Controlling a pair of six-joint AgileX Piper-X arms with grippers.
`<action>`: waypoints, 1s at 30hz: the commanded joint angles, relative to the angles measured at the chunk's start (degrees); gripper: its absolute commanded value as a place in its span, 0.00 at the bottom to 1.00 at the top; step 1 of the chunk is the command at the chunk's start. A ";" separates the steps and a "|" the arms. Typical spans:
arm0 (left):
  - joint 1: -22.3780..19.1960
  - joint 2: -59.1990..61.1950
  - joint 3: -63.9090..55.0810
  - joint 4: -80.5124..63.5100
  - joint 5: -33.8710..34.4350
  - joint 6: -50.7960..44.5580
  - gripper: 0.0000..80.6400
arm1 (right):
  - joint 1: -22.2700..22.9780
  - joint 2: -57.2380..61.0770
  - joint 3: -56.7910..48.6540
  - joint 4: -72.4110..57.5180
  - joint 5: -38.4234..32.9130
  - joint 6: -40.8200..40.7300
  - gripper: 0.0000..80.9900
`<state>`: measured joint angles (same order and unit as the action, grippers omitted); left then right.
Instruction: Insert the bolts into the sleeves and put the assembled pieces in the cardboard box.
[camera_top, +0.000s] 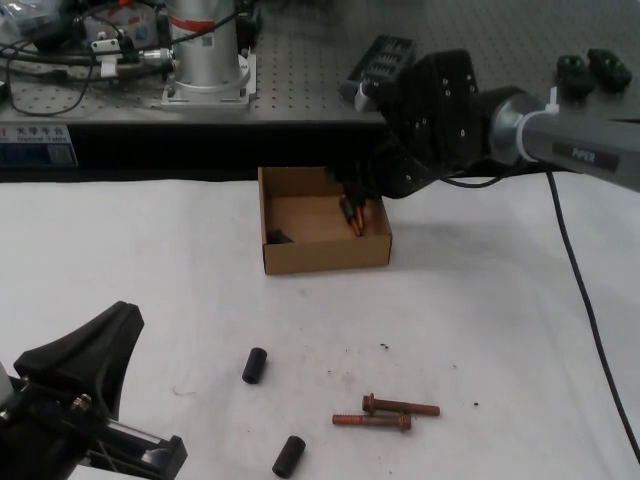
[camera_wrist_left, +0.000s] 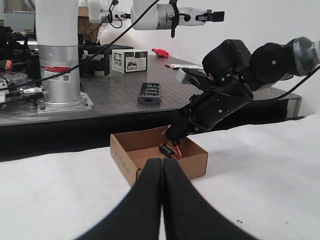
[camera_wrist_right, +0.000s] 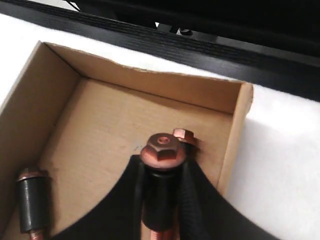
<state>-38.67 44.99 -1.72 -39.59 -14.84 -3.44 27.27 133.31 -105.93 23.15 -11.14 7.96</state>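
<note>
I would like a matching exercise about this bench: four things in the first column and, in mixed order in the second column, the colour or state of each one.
Column one
1. right claw
2. left claw
3. loose bolts
4. loose sleeves

Column two
A. shut, with nothing in it
B. black, lying apart on the white cloth
C. shut on an assembled piece at the cardboard box
D. copper-coloured, lying side by side on the white cloth

Pairs: 1-C, 2-A, 3-D, 4-B.

Two loose bolts (camera_top: 400, 406) (camera_top: 372, 421), two loose sleeves (camera_top: 255, 365) (camera_top: 288, 456), one cardboard box (camera_top: 325, 255), and three assembled pieces (camera_wrist_right: 160, 172) (camera_wrist_right: 30, 205) (camera_wrist_right: 184, 136): one inside the right claw (camera_wrist_right: 162, 182), two beside it.
</note>
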 joint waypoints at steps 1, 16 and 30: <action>0.27 0.07 -0.66 -0.84 -0.33 -0.47 0.01 | -0.47 -0.75 -1.09 -2.53 -1.41 -0.11 0.12; 0.27 0.07 -0.66 -0.84 -0.35 0.86 0.01 | -0.47 -1.72 -1.09 -2.92 -9.39 5.60 0.39; 0.27 0.07 -0.66 -0.84 2.37 0.85 0.01 | 0.98 -21.81 -1.09 24.12 -13.38 -9.01 0.39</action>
<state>-38.67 44.99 -1.72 -39.59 -14.84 -3.06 28.47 111.93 -106.08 46.31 -23.86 0.00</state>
